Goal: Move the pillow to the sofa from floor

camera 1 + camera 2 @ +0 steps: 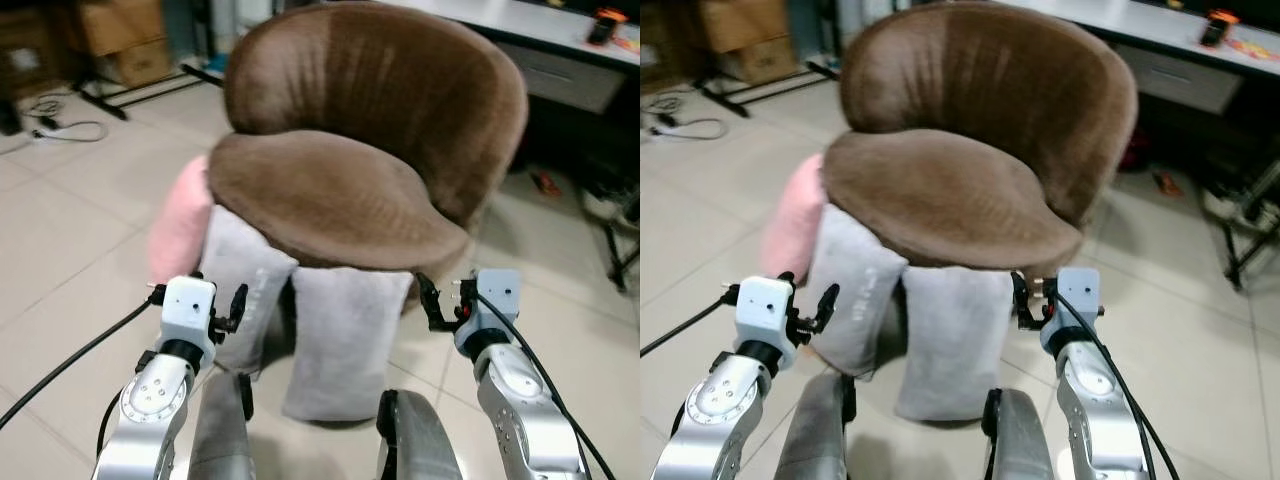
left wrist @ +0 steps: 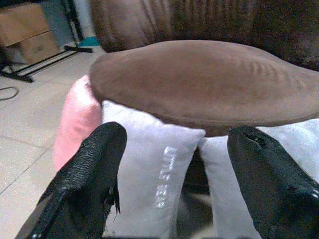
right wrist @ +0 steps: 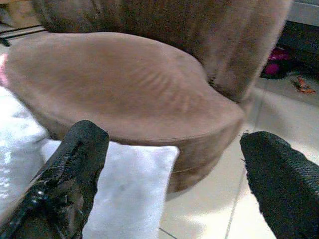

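You stand before the round brown plush sofa chair [image 1: 370,150] with both end effectors raised and empty. The left end effector [image 1: 222,308] has its two black fingers spread wide, holding nothing; the right end effector [image 1: 443,300] is likewise wide open and empty.

Three pillows stand on the tiled floor [image 1: 80,220], leaning against the sofa's front under the seat cushion. The grey rectangular fabric pillow with white lettering [image 2: 154,174] sits directly ahead of the left end effector, framed between its fingers in the left wrist view. A second plain grey pillow [image 1: 345,340] stands between the two end effectors, its top corner just ahead of the right one. A pink plush pillow [image 1: 180,220] lies beyond and outboard of the left end effector, touching the lettered pillow.

The step in hand appears to be the approach to grasp. Recommendation: commit to one pillow. Drive the fingers over its upper edge, just below the seat overhang, before closing. Lift outward first, away from the cushion lip, since the pillow top is tucked beneath it and may snag. Expect the neighbouring pillow to topple once support is removed.
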Motion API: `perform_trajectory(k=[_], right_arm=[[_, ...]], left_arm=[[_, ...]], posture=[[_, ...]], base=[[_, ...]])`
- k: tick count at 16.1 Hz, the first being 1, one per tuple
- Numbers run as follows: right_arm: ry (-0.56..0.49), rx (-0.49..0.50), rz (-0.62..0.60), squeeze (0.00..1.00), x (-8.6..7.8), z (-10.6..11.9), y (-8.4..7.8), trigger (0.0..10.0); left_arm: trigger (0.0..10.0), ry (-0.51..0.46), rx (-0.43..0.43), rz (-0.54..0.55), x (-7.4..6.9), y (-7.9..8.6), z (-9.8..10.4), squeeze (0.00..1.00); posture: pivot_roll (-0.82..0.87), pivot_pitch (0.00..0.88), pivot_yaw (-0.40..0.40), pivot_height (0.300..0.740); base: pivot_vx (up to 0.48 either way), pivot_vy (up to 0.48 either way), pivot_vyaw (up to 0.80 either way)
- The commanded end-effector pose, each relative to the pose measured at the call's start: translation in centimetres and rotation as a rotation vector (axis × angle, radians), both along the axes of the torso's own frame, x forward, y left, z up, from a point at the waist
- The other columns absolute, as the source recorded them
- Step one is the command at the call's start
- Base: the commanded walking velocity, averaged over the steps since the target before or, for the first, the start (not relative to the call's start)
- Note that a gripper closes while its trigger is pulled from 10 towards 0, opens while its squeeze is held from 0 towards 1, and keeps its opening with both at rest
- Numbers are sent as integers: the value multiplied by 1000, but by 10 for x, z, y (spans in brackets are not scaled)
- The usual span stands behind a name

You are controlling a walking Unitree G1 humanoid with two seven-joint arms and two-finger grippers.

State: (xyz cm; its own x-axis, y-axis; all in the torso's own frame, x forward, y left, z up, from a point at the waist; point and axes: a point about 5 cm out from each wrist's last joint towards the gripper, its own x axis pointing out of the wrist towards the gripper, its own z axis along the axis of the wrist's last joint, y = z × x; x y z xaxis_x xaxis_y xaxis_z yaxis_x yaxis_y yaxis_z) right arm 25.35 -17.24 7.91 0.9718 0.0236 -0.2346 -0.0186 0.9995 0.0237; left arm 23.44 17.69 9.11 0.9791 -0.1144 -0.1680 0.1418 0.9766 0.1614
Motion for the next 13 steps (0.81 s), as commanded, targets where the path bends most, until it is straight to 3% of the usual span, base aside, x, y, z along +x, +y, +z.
perform_trajectory(k=[1,6,10,13], right_arm=[[-17,-17,-13,0,2,4,-4,10000],[-23,-78,12,0,2,4,-4,10000],[-6,-69,44,0,1,1,0,10000],[-1,-60,52,0,2,0,-2,10000]], left_arm=[[10000,-17,-13,-21,2,-4,4,4],[10000,-18,-15,-34,3,-5,4,4],[10000,-19,-11,-39,4,-6,4,0],[10000,-21,4,-75,2,-9,3,0]], posture=[[30,0,-72,551],[22,0,-63,551],[23,0,-64,551],[25,0,-61,551]], base=[[307,0,0],[308,0,0],[294,0,536],[0,0,0]])
